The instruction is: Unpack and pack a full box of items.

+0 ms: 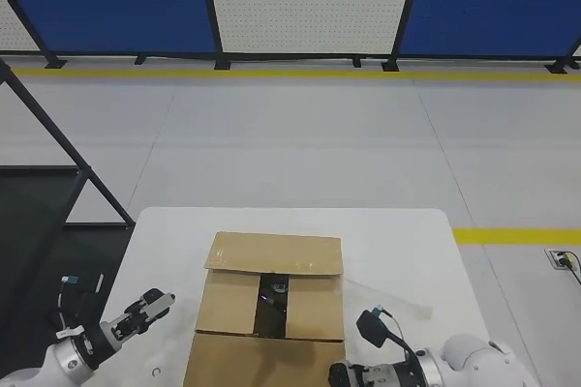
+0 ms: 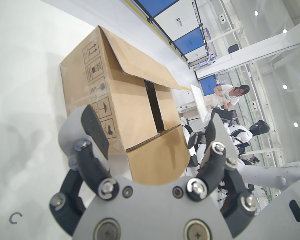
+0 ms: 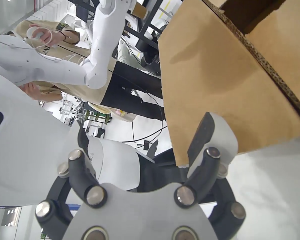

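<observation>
A brown cardboard box (image 1: 271, 310) stands in the middle of the white table (image 1: 407, 242). Its far flap (image 1: 274, 253) is folded inward. The two inner flaps leave a dark slot (image 1: 273, 305) between them, and the contents are hard to make out. The near flap (image 3: 215, 76) juts toward me. My left gripper (image 1: 157, 304) hovers open to the left of the box (image 2: 130, 101), with nothing between its fingers (image 2: 95, 128). My right gripper (image 3: 142, 136) is open at the near flap's corner, one finger (image 3: 205, 136) just over the flap's edge. It sits at the box's near right corner (image 1: 337, 373).
A black metal frame (image 1: 39, 145) stands off the table's left side. A small C-shaped mark (image 1: 155, 372) lies on the table near my left arm. Bare tabletop lies left, right and behind the box.
</observation>
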You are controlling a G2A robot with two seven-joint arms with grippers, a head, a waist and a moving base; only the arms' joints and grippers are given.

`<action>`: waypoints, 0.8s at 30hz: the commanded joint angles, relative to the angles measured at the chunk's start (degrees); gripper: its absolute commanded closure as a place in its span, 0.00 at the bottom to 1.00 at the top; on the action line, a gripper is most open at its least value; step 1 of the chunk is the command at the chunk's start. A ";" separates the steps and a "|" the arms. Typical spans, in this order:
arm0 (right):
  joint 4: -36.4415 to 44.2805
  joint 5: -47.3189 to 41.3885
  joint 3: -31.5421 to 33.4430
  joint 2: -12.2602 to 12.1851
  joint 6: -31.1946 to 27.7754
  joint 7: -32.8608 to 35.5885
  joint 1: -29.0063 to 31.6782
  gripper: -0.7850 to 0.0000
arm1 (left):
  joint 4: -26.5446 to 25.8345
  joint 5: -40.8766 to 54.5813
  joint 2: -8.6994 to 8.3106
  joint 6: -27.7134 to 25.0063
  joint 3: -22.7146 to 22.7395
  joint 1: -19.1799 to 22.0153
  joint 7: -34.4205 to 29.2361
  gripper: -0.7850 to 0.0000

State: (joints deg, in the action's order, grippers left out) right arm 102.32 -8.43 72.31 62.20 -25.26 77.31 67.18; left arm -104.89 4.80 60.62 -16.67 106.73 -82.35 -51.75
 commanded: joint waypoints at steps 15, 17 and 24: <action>-3.59 7.75 -7.06 0.42 6.17 -6.83 -4.29 0.00 | 0.00 0.00 0.00 0.00 0.00 0.00 0.00 0.00; -4.06 7.97 -7.23 0.37 6.34 -7.11 -4.51 0.00 | -0.25 -0.93 -0.04 -0.19 -0.65 -0.42 0.34 0.00; -4.54 7.63 -6.76 -0.02 6.06 -7.99 -4.34 0.00 | 0.59 -5.25 -0.53 -0.53 -3.63 0.26 -2.27 0.00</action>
State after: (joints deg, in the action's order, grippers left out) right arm 97.75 -0.75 65.45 62.23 -19.12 69.39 62.76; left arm -104.47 -0.10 60.13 -17.19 103.50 -82.26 -53.83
